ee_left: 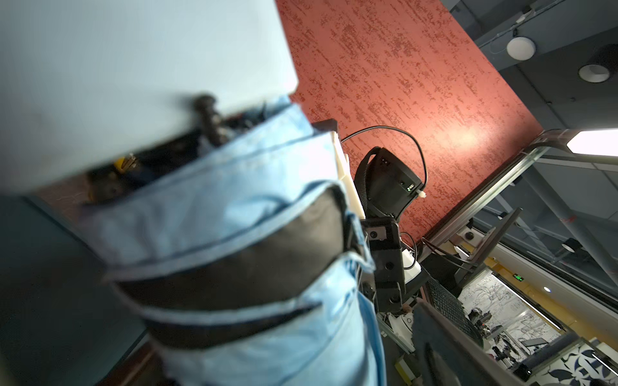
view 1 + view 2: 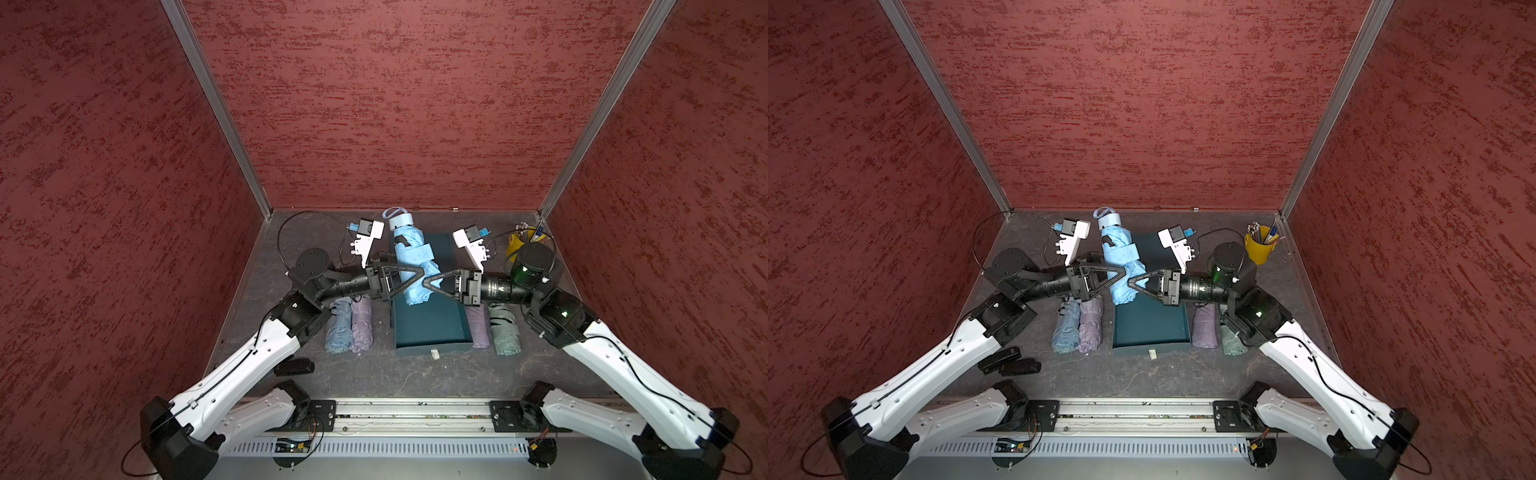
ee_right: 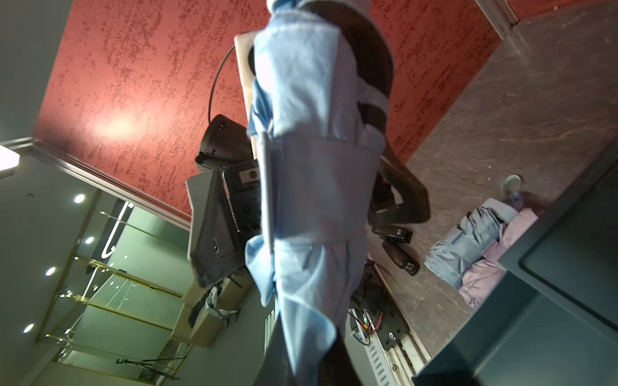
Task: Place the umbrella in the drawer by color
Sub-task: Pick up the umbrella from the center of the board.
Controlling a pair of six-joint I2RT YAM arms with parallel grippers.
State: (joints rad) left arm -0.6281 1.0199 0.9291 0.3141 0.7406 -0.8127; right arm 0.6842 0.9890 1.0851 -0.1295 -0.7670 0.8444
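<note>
Overhead, the light-blue umbrella [image 2: 412, 262] hangs above the open teal drawer [image 2: 432, 328], not yet lowered in. Right pincer [image 2: 430, 284] pinches its canopy; left pincer [image 2: 417, 275] stands wide around it. Drawer looks bare, and four other umbrellas [image 2: 360, 323] lie on the worktop [image 2: 415, 374], unsorted.

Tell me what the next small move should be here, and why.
Probably close the left gripper on the light blue umbrella. Its jaws stand open around the umbrella, while the right gripper is shut on the fabric and appears to hold it above the teal drawer. Once the left has hold, the umbrella could be lowered in.
</note>
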